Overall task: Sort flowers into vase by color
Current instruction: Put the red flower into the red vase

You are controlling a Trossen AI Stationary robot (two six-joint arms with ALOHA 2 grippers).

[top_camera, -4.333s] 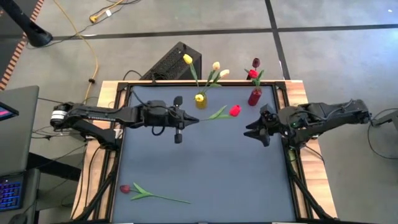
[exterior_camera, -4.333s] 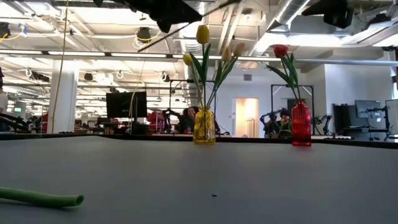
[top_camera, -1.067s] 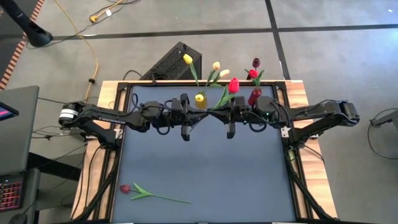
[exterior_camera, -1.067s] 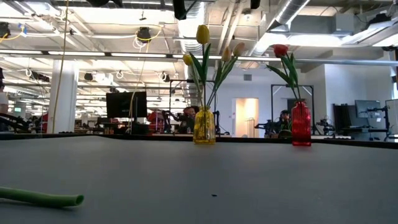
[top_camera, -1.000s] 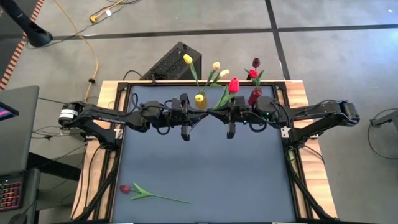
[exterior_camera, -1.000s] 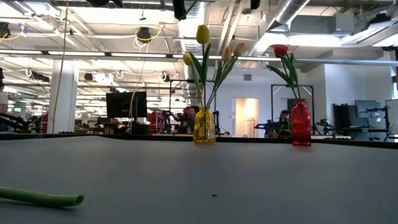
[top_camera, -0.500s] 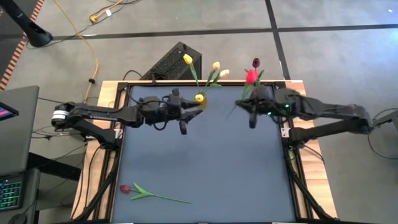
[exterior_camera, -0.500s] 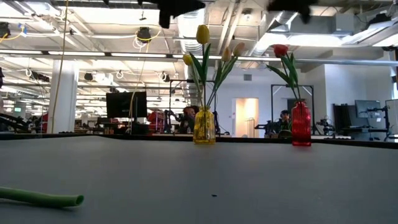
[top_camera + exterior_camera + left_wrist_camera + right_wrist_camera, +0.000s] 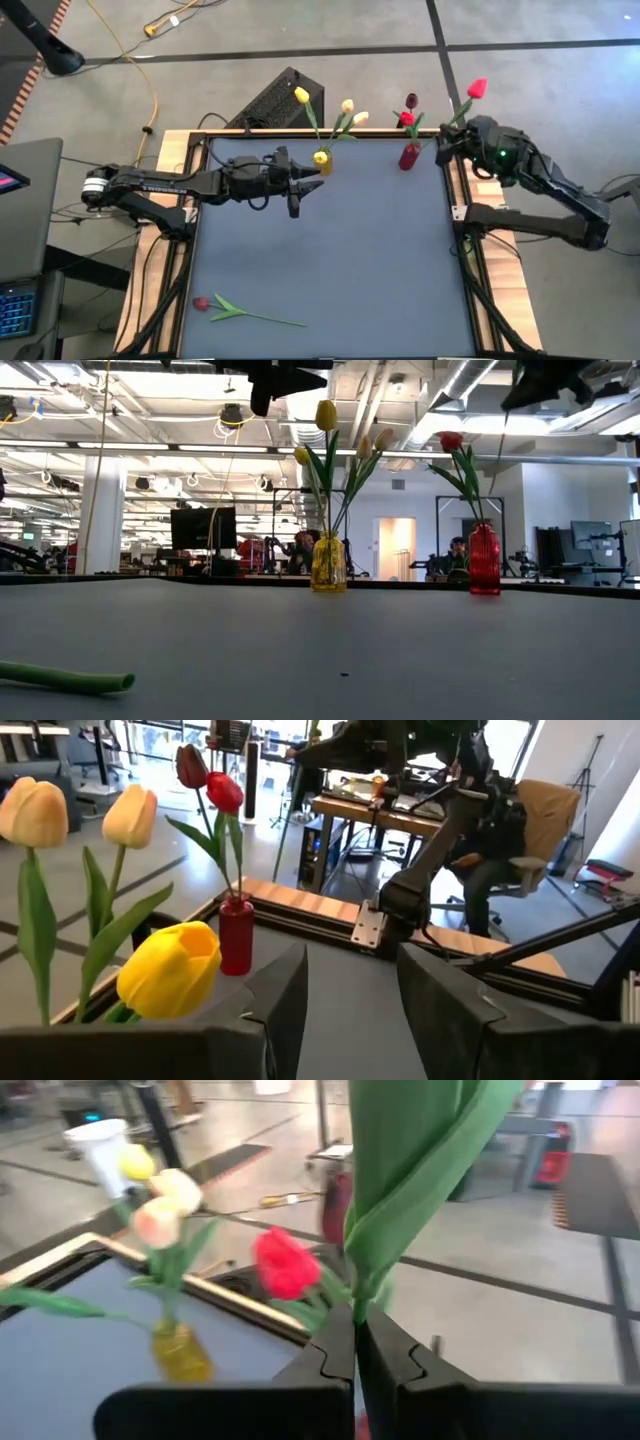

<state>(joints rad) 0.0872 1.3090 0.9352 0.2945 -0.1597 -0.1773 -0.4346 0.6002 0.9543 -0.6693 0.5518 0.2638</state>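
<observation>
My right gripper is shut on a red flower, beside the table's far right corner and just right of the red vase. That vase holds a red flower and a dark red one. The yellow vase holds yellow and cream flowers. My left gripper stands open just left of the yellow vase, with nothing between its fingers. Another dark red flower lies flat on the table near the front left. My right gripper pinches the red flower's green stem between its two fingers, just below the base of a large leaf. The flower is lifted clear of the table. Its head points up and away toward the far right.
The two vases stand close together along the far edge. A black box sits on the floor behind the table. Wooden rails frame the dark mat. The mat's middle and near right are bare. People and desks show beyond the table.
My left gripper has let go of the red flower's stem and risen a little. My right gripper has carried the flower from the table's far middle toward the far right corner, past the red vase. The head now points beyond the table's edge.
</observation>
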